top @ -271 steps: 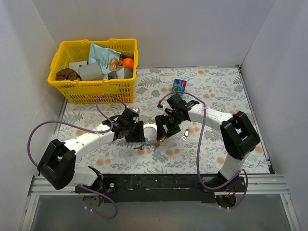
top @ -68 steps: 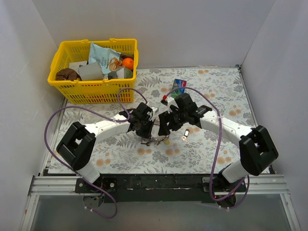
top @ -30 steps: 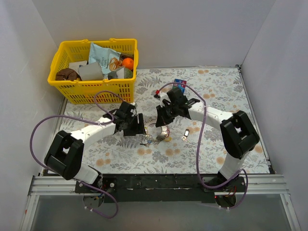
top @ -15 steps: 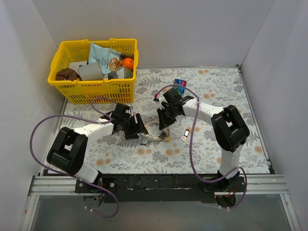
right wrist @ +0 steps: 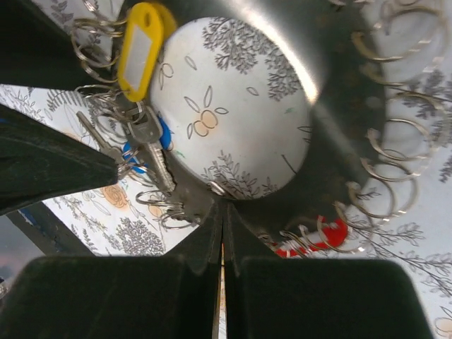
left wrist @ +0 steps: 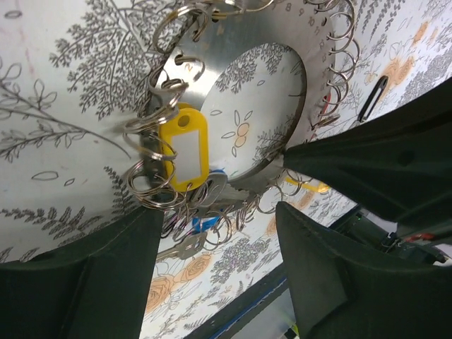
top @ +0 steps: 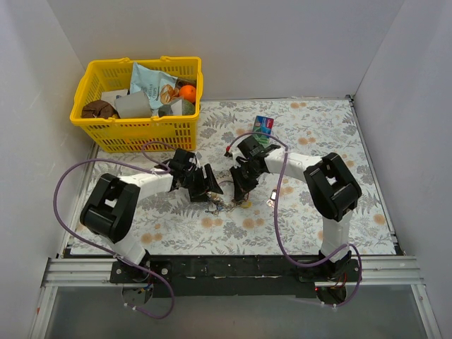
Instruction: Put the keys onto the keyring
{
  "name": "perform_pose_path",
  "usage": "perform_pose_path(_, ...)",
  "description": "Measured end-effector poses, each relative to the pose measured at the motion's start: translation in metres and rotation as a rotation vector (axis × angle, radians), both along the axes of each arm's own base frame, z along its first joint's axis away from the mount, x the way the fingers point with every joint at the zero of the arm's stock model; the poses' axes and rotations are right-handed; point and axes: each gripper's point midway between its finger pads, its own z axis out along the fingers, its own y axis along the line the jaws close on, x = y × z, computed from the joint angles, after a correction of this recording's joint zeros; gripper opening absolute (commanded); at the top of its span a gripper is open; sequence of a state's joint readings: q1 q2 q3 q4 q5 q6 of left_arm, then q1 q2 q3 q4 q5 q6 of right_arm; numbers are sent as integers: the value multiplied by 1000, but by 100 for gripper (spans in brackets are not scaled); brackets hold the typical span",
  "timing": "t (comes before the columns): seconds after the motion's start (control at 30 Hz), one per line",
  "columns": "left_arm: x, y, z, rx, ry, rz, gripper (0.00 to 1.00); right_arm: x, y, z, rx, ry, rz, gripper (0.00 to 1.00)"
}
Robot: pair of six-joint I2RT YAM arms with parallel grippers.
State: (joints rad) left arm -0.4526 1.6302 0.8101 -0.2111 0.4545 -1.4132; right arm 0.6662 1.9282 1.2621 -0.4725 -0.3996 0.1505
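Both elbows have drawn in toward the middle over the last second; left arm [top: 152, 180] and right arm [top: 289, 159] are now bent tight, wrists nearly meeting at the centre of the overhead view. Keyring [left wrist: 247, 32] sits there over the flowered worktop [top: 339, 134], between the two wrists: a flat toothed disc with an open centre and small wire loops all round its rim. Left fingers [left wrist: 70, 282] are spread, the ring's near rim and a bunch of loops lying in the gap. Right fingers [right wrist: 141, 296] are pressed together, tips against the rim at the edge of the opening; cannot tell whether a loop is caught between them. Yellow tag [left wrist: 182, 145] hangs on loops left of the opening in the left wrist view. Silver key [right wrist: 154, 159] and blue tag [right wrist: 164, 134] are bunched just below it. Red tag [right wrist: 321, 236] is on loops at lower right of the right wrist view. One loose key [top: 272, 196] lies on the worktop just right of the right fingers. Yellow basket [top: 134, 134] stands at upper left, well apart.
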Motion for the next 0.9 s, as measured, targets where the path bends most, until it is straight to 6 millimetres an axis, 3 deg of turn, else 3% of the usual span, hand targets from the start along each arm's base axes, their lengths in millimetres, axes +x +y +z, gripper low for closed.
perform_pose_path(0.5, 20, -16, 1, -24, 0, -46, 65, -29, 8, -1, 9, 75, 52, 1)
perform_pose_path(0.9, 33, -25, 2, -37, -5, -80, 65, -40, 10, 2, 21, 120, 53, 1)
